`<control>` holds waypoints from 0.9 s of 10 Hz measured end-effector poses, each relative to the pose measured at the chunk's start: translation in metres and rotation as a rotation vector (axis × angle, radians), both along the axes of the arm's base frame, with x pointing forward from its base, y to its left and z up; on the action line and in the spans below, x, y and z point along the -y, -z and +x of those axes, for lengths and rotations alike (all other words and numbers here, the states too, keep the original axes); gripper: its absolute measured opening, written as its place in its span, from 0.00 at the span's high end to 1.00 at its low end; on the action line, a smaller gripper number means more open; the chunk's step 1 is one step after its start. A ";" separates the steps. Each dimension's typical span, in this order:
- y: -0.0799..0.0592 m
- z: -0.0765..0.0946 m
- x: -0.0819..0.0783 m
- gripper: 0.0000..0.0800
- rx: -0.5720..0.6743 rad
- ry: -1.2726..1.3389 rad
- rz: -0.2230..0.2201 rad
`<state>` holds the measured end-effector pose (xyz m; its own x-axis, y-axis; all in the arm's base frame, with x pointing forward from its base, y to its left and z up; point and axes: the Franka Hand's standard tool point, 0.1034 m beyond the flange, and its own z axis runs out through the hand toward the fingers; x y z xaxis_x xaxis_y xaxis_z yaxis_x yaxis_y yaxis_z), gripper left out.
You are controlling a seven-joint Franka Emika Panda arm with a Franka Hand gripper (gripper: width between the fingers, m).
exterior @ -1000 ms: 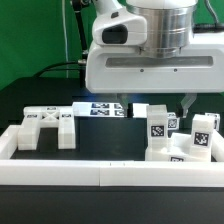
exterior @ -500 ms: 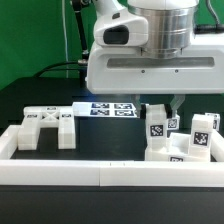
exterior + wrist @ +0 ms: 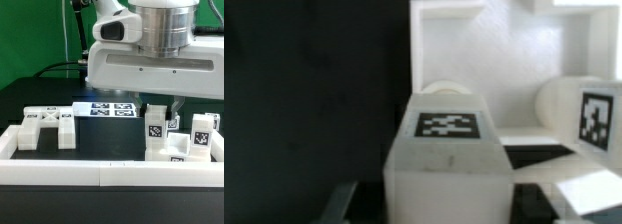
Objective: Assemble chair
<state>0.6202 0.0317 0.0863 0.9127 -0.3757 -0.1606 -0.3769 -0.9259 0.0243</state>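
The chair is in loose white tagged parts. A cluster of blocks stands at the exterior view's right, and one upright block with a square tag on its side sits directly under my gripper. The gripper is shut on this block, its dark fingers pressed against the two sides. A second tagged piece stands close beside it. A flat slotted chair piece lies apart at the exterior view's left.
The marker board lies flat behind the parts, partly under the arm. A long white border rail runs along the front, with another rail beyond the held block. A lower tagged block sits before the cluster.
The fingers, spread wide a second ago, have come together onto the upright block. The hand has stayed over the right cluster; the block has turned slightly.
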 end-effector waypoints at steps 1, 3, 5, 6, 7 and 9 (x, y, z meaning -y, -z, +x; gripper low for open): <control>0.000 0.000 -0.002 0.64 -0.001 0.077 -0.013; 0.000 0.000 -0.007 0.64 -0.007 0.254 -0.042; 0.000 -0.001 -0.010 0.64 -0.014 0.455 -0.075; 0.000 0.000 -0.010 0.64 -0.009 0.557 -0.090; 0.000 0.000 -0.010 0.64 -0.008 0.646 -0.104; 0.000 -0.001 -0.013 0.64 -0.003 0.816 -0.130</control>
